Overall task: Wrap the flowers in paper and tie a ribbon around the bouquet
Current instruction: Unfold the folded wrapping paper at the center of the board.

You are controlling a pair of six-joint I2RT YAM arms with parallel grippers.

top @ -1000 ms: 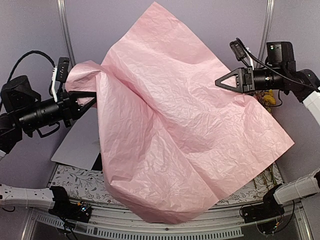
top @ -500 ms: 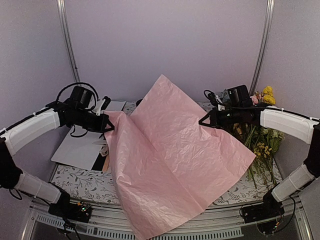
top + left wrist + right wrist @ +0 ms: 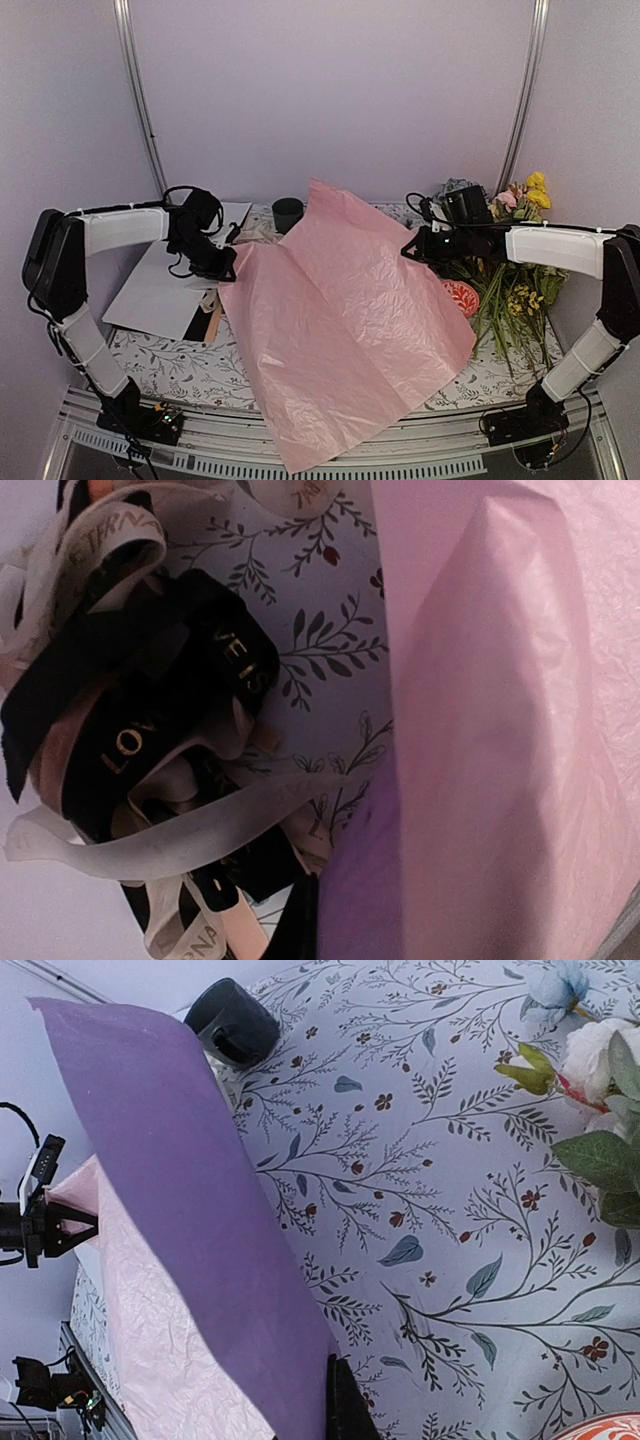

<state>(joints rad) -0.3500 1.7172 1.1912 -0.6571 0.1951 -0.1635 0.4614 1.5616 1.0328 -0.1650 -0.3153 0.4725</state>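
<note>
Lowered from its high spread, the paper (image 3: 350, 320) now drapes just nearside of the dark cup (image 3: 287, 213), left gripper (image 3: 224, 267) and right gripper (image 3: 407, 247) each clenched on a corner either side of it; spreading is in hand, and next likely needs easing it flat

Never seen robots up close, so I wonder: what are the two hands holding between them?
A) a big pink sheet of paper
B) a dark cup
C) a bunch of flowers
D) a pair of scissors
A: the left hand and the right hand each pinch an opposite edge of the pink paper, which hangs like a tent between them.
</note>
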